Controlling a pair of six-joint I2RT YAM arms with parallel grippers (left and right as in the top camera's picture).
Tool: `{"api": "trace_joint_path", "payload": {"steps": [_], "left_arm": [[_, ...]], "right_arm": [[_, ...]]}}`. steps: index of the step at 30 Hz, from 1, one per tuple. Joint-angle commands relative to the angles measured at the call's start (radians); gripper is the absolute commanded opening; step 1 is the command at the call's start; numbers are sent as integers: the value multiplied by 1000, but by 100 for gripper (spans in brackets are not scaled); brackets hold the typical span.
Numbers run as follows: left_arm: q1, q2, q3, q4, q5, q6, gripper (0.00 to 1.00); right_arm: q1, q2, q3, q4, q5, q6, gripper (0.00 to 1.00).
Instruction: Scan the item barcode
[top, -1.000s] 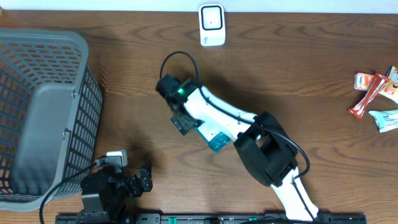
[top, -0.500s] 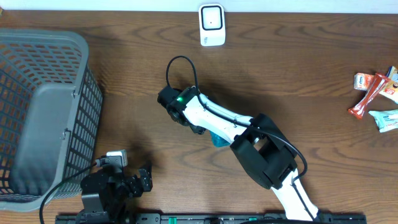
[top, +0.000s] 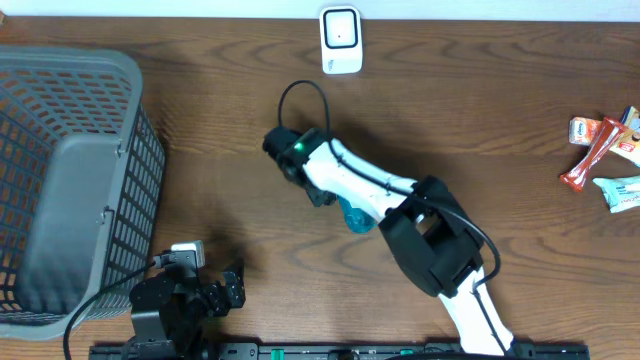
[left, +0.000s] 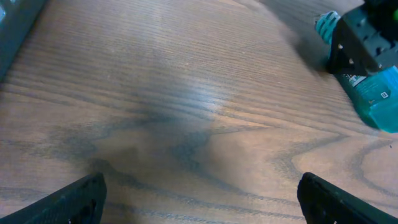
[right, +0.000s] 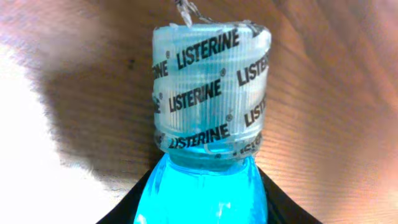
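Observation:
The item is a blue Listerine mouthwash bottle (right: 208, 112) with a clear ribbed cap. It lies on the wooden table, mostly hidden under my right arm in the overhead view (top: 356, 216). My right gripper (right: 205, 208) has its black fingers pressed against both sides of the bottle's shoulder. In the left wrist view the bottle (left: 376, 96) shows at the top right, with the right gripper (left: 367, 37) on it. No barcode shows. My left gripper (top: 226, 286) rests near the front edge, and its fingers (left: 78, 199) stand wide apart over bare wood.
A white scanner (top: 341, 40) stands at the table's back edge. A grey mesh basket (top: 70, 180) fills the left side. Several snack packets (top: 605, 150) lie at the far right.
My right gripper has closed from wide open onto the bottle, and its wrist has shifted slightly right. Less of the bottle shows under the arm. The left arm has not moved.

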Motion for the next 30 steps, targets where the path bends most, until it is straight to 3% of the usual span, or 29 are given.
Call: {"api": "trace_joint_path", "payload": {"steps": [1,2,4,8,11,17,22,26,29,30], "left_arm": [[-4,-5,2,-9,-3,6,98],[-4,-5,2,-9,-3,6,98],[-4,-5,2,-8,-3,6,98],[-4,-5,2,-9,-3,6,98],[-4,-5,2,-8,-3,6,98],[-4,-5,2,-8,-3,6,98],[-4,-5,2,-8,-3,6,98],[-4,-5,2,-9,-3,6,98],[-4,-5,2,-8,-3,6,98],[-4,-5,2,-9,-3,6,98]], "right_arm": [[-61,71,3,-37,-211,167,23],[-80,71,14,-41,-254,208,31],[-113,71,29,-36,-361,266,33],[-182,71,33,14,-558,365,24],[-212,71,33,34,-586,453,24],[-241,71,33,47,-599,631,42],[-252,71,33,72,-666,686,45],[-252,71,33,72,-671,685,33],[-253,71,33,77,-671,684,32],[-254,71,33,77,-671,683,25]]}}
